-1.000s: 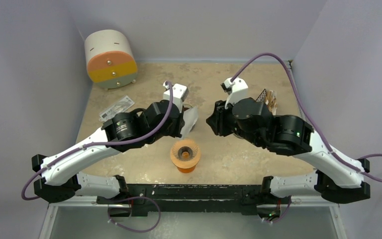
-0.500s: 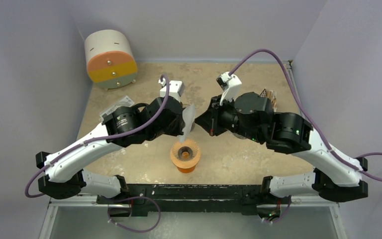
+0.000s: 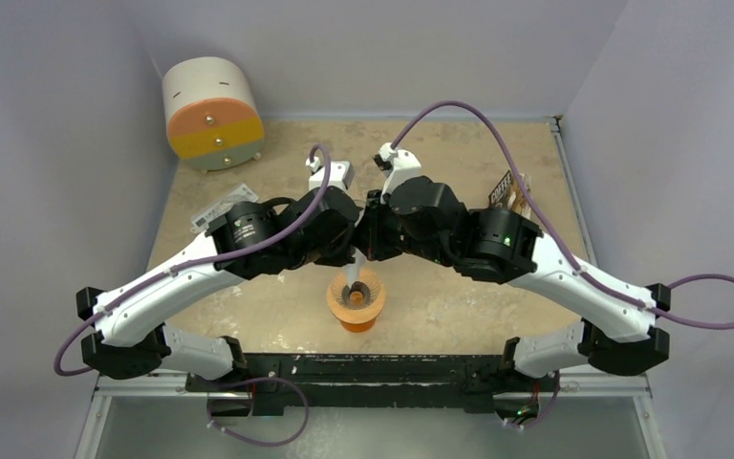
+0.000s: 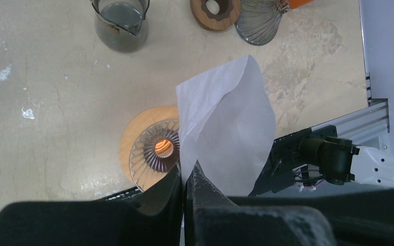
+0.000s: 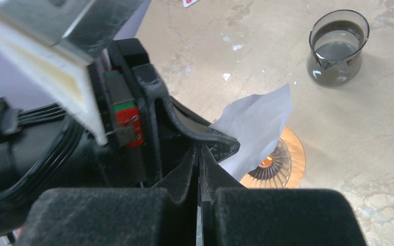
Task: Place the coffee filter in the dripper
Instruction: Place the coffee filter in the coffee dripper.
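The white paper coffee filter [image 4: 225,128] hangs pinched at its lower edge in my shut left gripper [image 4: 184,177]. It hangs just above and beside the orange dripper [image 4: 151,148], whose ribbed cone and lit hole show below. In the top view the dripper [image 3: 356,301] stands near the front middle of the table, with both grippers meeting over it and a sliver of filter [image 3: 354,271] between them. My right gripper [image 5: 200,154] is shut, with its tips against the left gripper's finger [image 5: 205,136]. The filter [image 5: 256,125] lies just beyond, over the dripper [image 5: 282,164].
A glass carafe [image 4: 120,23] of dark liquid, a wooden ring [image 4: 215,10] and a ribbed glass cone [image 4: 259,23] stand behind the dripper. A round cream and orange container [image 3: 212,113] sits back left, a flat packet [image 3: 225,206] left, a black holder of wooden sticks right.
The right arm has closed in over the dripper. The left gripper kept the filter nearly in place, and the right gripper swung left to meet the left one.
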